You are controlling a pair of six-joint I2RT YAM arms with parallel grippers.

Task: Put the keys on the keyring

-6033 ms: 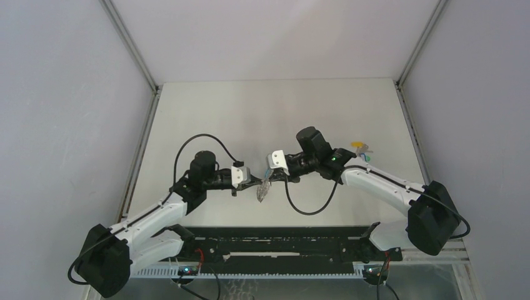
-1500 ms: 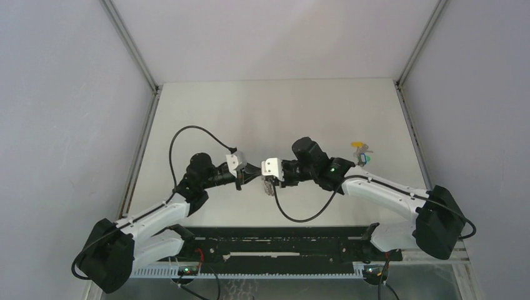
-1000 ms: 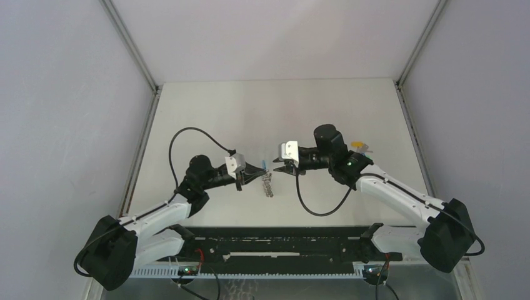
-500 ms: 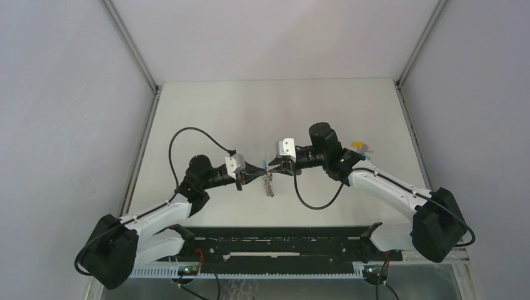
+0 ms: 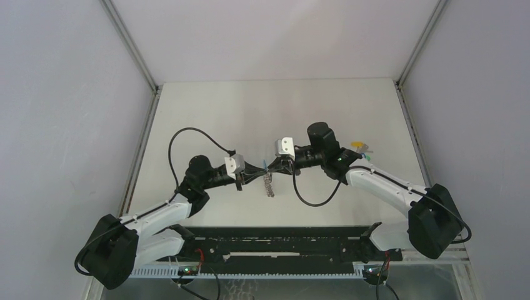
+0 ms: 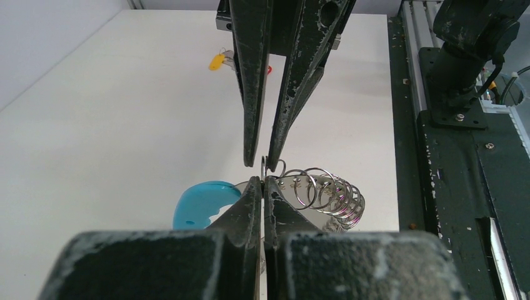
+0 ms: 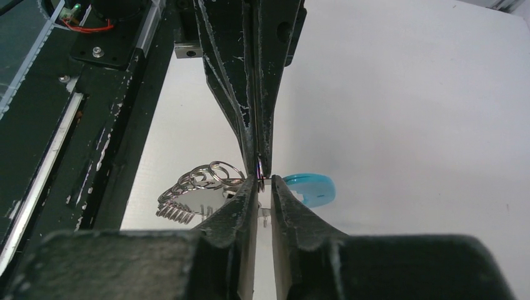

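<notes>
The keyring is a chain of silvery rings with a light blue tag. My left gripper is shut on one thin ring at the chain's end and holds it above the table. The chain hangs below the grippers in the top view. My right gripper faces the left one tip to tip, its jaws a narrow gap apart around the edge of that same ring. The chain and the tag also show in the right wrist view. The keys, yellow and teal, lie at the far right. They also show in the left wrist view.
The black rail with the arm bases runs along the near edge. The right arm's black cable loops under its wrist. Grey walls stand on both sides.
The right gripper pulled away to the right, then came back and now meets the left gripper's tips at the ring. The left gripper kept hold of the keyring, barely moving.
</notes>
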